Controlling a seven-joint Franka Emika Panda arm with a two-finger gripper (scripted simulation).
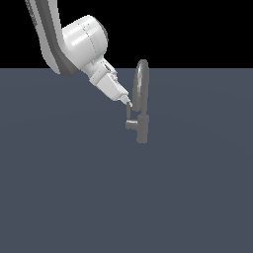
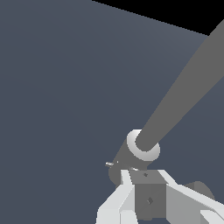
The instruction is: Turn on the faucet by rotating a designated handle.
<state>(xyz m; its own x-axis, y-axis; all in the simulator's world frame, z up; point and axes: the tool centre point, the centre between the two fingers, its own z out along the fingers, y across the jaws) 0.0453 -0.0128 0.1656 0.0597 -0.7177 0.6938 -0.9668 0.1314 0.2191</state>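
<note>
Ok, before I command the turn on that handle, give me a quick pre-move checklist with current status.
1. Gripper at the handle, not at the arched spout: ok.
2. Fingers either side of the handle: ok in the wrist view.
3. Jaws actually clamped on the handle: cannot tell.
4. Faucet upright on the floor: ok.
5. Arm clear of the spout: ok, gap visible in the exterior view.
6. Water state: cannot tell.

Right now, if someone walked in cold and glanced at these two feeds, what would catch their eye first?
The big white arm slanting down from the exterior view's upper left. Next the grey faucet near the middle of the bare floor, its tall arched spout standing upright. The pincer reaches its small side handle; whether it grips is unclear.
</note>
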